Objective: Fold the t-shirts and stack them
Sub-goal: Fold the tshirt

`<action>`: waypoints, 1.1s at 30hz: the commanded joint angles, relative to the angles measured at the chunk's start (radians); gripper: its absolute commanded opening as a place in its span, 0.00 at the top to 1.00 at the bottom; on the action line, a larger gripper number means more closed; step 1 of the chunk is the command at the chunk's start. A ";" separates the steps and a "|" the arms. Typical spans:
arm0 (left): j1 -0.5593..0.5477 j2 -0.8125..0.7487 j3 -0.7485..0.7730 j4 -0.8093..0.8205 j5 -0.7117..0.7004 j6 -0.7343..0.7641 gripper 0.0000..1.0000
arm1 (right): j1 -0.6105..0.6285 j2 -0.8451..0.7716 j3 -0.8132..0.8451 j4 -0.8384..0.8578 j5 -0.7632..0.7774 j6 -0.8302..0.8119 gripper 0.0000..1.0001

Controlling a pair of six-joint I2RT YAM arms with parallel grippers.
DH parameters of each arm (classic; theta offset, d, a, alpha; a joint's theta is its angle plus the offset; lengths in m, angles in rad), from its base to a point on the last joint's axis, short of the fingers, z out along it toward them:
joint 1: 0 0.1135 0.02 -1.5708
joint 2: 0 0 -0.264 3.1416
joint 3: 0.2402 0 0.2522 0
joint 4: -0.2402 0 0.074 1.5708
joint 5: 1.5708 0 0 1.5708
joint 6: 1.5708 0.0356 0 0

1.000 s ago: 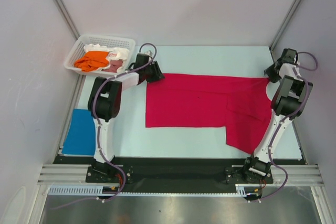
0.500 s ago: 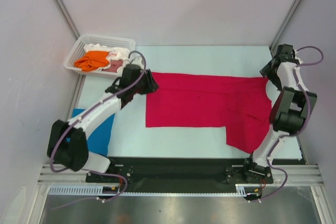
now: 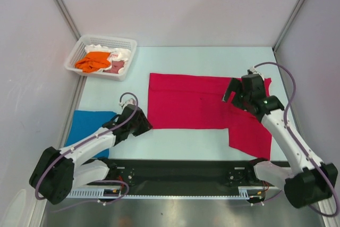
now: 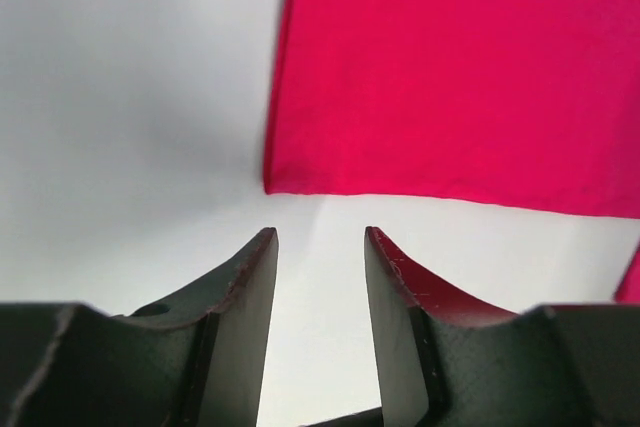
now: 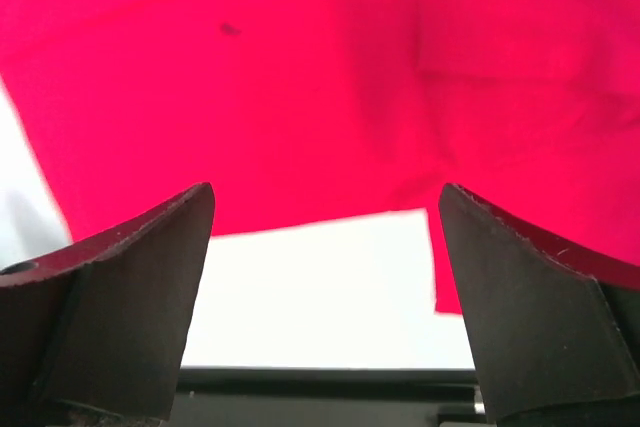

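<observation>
Your crimson t-shirt [image 3: 196, 102] lies mid-worktop [image 3: 212, 59], only partly folded by the look of it; the blue t-shirt [image 3: 86, 124] lies flat at the near left, seemingly done. The orange t-shirt [image 3: 94, 61] and two paler ones sit bunched in the basket [image 3: 106, 38], so most of the job remains. The left pincer [image 4: 320, 237] is narrow and empty beside the crimson corner, and the right pincer [image 5: 325, 192] is wide above the cloth.

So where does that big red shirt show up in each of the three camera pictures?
Top external: crimson-red t-shirt lying flat mid-table.
Left wrist: the shirt fills the upper right.
Right wrist: the shirt fills the upper part.
Shared landmark: its straight near hem against the pale table.
</observation>
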 commanded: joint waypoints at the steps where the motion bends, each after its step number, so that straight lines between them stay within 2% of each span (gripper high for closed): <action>1: -0.033 -0.053 -0.007 0.025 -0.081 -0.105 0.54 | 0.028 -0.126 -0.017 -0.004 -0.039 0.020 0.00; 7: -0.038 -0.133 0.024 -0.080 -0.127 -0.071 0.56 | 0.017 -0.184 -0.015 -0.055 -0.002 -0.057 0.00; 11: -0.038 -0.147 0.001 -0.066 -0.120 -0.076 0.60 | -0.022 -0.183 -0.041 -0.052 -0.054 -0.086 0.01; 15: -0.038 -0.088 0.037 -0.052 -0.127 -0.042 0.61 | -0.052 -0.175 -0.051 -0.051 -0.087 -0.115 0.00; 20: -0.041 0.036 0.080 -0.035 -0.137 -0.019 0.54 | -0.052 -0.178 -0.049 -0.054 -0.119 -0.114 0.00; 24: -0.056 0.131 0.117 -0.051 -0.141 -0.005 0.53 | -0.052 -0.177 -0.054 -0.057 -0.111 -0.112 0.00; 33: -0.087 0.267 0.156 -0.071 -0.192 -0.077 0.54 | -0.055 -0.175 -0.066 -0.057 -0.064 -0.111 0.00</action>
